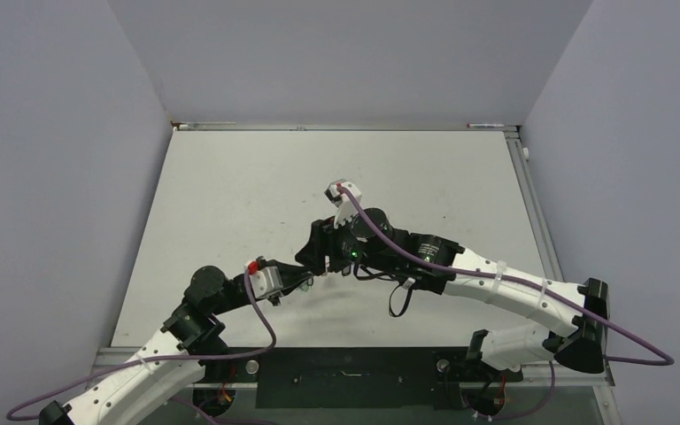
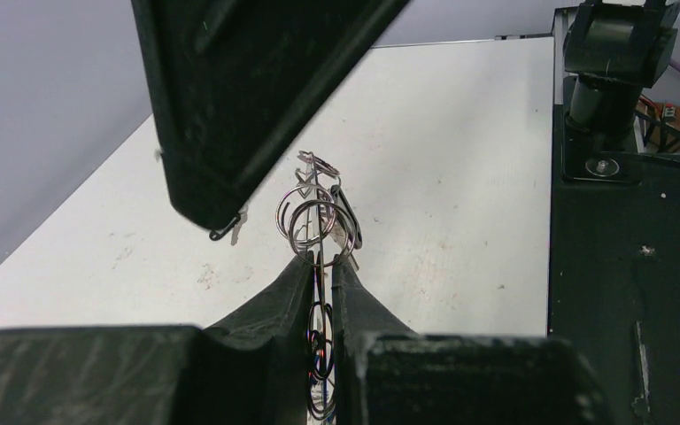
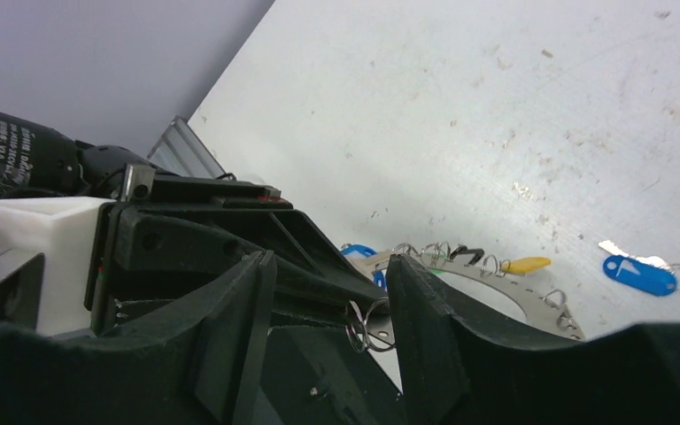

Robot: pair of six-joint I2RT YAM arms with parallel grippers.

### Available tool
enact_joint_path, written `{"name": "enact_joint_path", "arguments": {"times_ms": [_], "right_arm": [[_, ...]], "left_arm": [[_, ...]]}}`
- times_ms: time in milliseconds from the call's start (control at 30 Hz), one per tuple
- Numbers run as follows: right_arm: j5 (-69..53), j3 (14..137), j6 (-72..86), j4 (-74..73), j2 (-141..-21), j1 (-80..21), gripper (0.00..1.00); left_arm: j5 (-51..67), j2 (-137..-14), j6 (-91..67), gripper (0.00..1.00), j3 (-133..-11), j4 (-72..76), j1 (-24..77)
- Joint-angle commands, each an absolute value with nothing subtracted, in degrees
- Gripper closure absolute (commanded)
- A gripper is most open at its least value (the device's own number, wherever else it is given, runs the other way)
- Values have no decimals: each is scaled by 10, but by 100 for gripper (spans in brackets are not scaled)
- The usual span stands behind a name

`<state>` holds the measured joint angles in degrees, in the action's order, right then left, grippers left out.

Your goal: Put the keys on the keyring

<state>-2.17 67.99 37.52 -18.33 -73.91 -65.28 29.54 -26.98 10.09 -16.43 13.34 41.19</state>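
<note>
White counter [image 1: 230, 195], scuffed and speckled, grey walls on three sides. Left arm [image 1: 142, 372] and right arm [image 1: 505, 288] both reach in and meet over the middle of the counter, wrists nearly touching.

Right gripper [image 3: 332, 261]: jaws stand well apart and clamp nothing. The left gripper's black tip shows through the gap between its fingers.

Left gripper [image 2: 321, 258]: jaws pressed together, pinching the keyring's flat grey band, which carries thin wire loops [image 2: 317, 221]. The loops stick up past the fingertips and are held off the counter. One black finger of the right gripper hangs just above and beside them; cannot tell whether it touches.

Keyring [image 3: 505, 285]: flat grey band held up off the counter by the left gripper, only an arc of it visible, the rest hidden behind the right gripper's finger. Small wire loops sit along its rim.

Yellow-headed key [image 3: 527, 264], black-headed key [image 3: 467, 253] and green-headed key [image 3: 436, 263] lie at the ring's far edge. A blue-headed key [image 3: 359, 252] is at its left end, partly hidden. Another blue-tagged key [image 3: 639, 275] lies alone on the counter, apart from the ring.

Writing: white print on the black motor [image 3: 4, 155] by a green light, too small to read. No brand legible anywhere.
</note>
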Motion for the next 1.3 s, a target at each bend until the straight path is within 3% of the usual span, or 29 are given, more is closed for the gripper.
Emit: {"name": "enact_joint_path", "arguments": {"times_ms": [0,500,1267], "right_arm": [[28,717,320,-183,-695,-647,50],[-117,652,269,-151,-650,-649,66],[-183,641,289,-77,-686,-650,61]], "left_arm": [[301,-258,84,100,-180,192,407],[291,-247,77,100,-176,200,403],[330,-226,-29,100,-140,343,390]]}}
